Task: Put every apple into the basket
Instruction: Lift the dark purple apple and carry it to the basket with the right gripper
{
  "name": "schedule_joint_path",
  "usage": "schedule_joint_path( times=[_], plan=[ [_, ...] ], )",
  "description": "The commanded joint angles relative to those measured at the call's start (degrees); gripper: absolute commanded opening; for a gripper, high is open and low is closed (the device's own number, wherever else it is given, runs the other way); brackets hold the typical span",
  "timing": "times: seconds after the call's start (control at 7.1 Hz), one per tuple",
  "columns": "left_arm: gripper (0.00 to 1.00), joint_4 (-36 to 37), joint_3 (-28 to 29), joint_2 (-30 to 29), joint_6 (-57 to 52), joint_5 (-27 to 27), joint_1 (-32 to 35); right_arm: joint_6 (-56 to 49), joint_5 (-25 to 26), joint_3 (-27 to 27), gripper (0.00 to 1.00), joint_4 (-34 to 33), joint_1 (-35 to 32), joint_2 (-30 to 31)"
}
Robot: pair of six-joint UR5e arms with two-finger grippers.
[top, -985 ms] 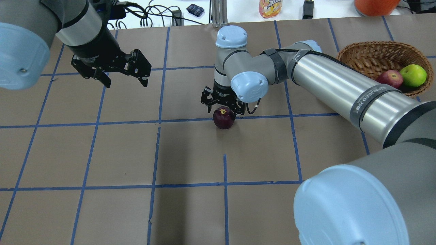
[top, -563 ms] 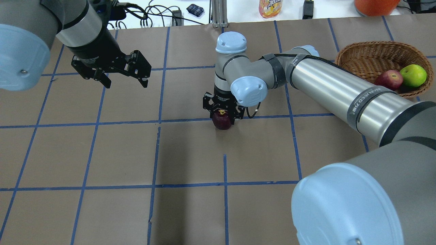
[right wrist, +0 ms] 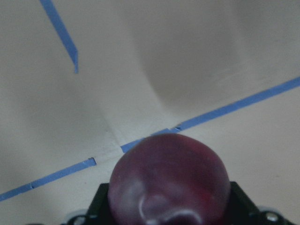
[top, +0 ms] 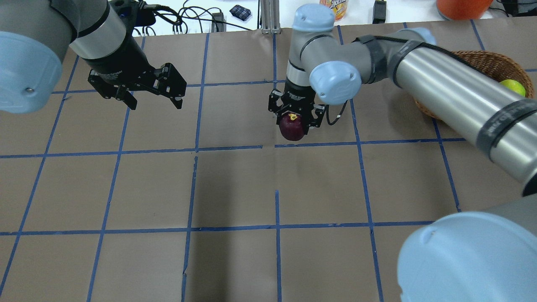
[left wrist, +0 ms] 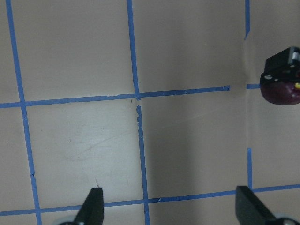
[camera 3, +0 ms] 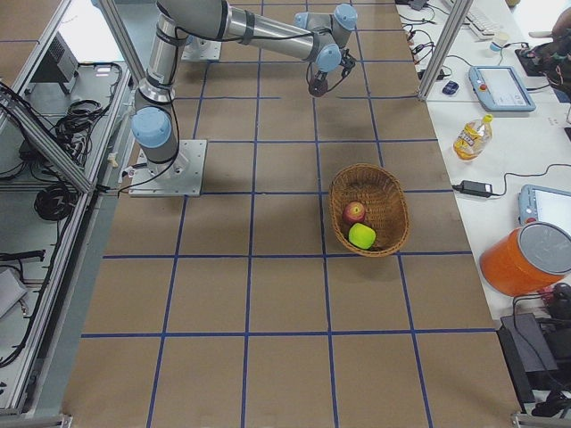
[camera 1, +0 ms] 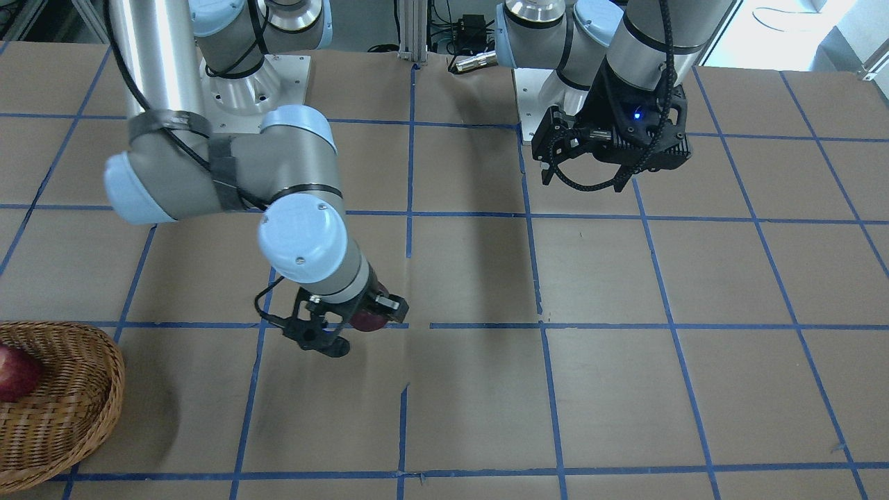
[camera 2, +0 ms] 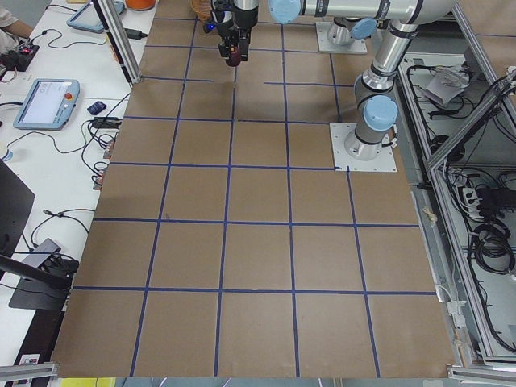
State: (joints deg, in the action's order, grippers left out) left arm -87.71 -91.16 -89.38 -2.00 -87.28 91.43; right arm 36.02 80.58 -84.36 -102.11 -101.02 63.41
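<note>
My right gripper [top: 293, 122] is shut on the dark maroon apple [top: 292, 128] and holds it above the table, left of the basket. The apple also shows in the front view [camera 1: 366, 320] and fills the right wrist view [right wrist: 168, 180]. The wicker basket [top: 488, 63] stands at the far right, partly hidden by my right arm. The green apple [top: 512, 87] lies in the basket. The red apple [camera 3: 355, 211] lies beside it in the basket and is hidden in the overhead view. My left gripper [top: 155, 102] is open and empty, above the table at the far left.
Blue tape lines [top: 235, 148] divide the brown table into squares. Beyond the far edge stand a juice bottle [top: 333, 9], an orange bucket [top: 461, 6] and cables [top: 188, 19]. In the left wrist view the maroon apple [left wrist: 281, 93] is at the right edge.
My right gripper came down around the maroon apple, shut on it and lifted it, moving away from me and to the right. My left arm has not moved.
</note>
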Motion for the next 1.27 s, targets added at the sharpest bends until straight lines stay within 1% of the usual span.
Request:
schedule_joint_path(
  times=[0.0, 0.14, 0.28, 0.42, 0.56, 0.7, 0.84, 0.99, 1.13],
  plan=[
    [1.00, 0.00, -0.07, 0.00, -0.02, 0.00, 0.07, -6.88, 3.50, 3.22, 0.00, 8.66, 10.62, 5.30],
    [1.00, 0.00, -0.07, 0.08, -0.02, 0.00, -0.02, -14.15, 8.40, 2.97, 0.00, 9.03, 14.15, 6.01],
    [1.00, -0.09, -0.24, 0.17, 0.06, 0.00, 0.07, -26.06, 16.55, 2.53, 0.00, 8.94, 19.32, 6.02],
    [1.00, 0.00, -0.16, 0.08, -0.02, 0.00, -0.02, -33.40, 16.54, 2.70, 0.00, 8.33, 24.41, 5.67],
    [1.00, 0.00, -0.16, 0.17, -0.02, 0.00, -0.02, -36.78, 16.45, 2.71, 0.00, 7.55, 26.90, 4.88],
    [1.00, 0.00, -0.16, 0.08, -0.02, 0.00, -0.02, -36.38, 16.54, 2.97, 0.00, 6.15, 27.36, 4.27],
    [1.00, 0.00, -0.16, 0.08, -0.02, 0.00, -0.02, -36.46, 17.32, 2.97, 0.00, 1.95, 27.54, 2.17],
    [1.00, 0.00, -0.16, 0.08, -0.02, -0.08, -0.02, -36.29, 16.72, 2.97, 0.00, -0.44, 28.15, -0.02],
    [1.00, 0.00, -0.07, 0.08, -0.02, -0.09, -0.02, -37.15, 16.80, 3.06, 0.00, -4.29, 28.68, -2.57]
  ],
)
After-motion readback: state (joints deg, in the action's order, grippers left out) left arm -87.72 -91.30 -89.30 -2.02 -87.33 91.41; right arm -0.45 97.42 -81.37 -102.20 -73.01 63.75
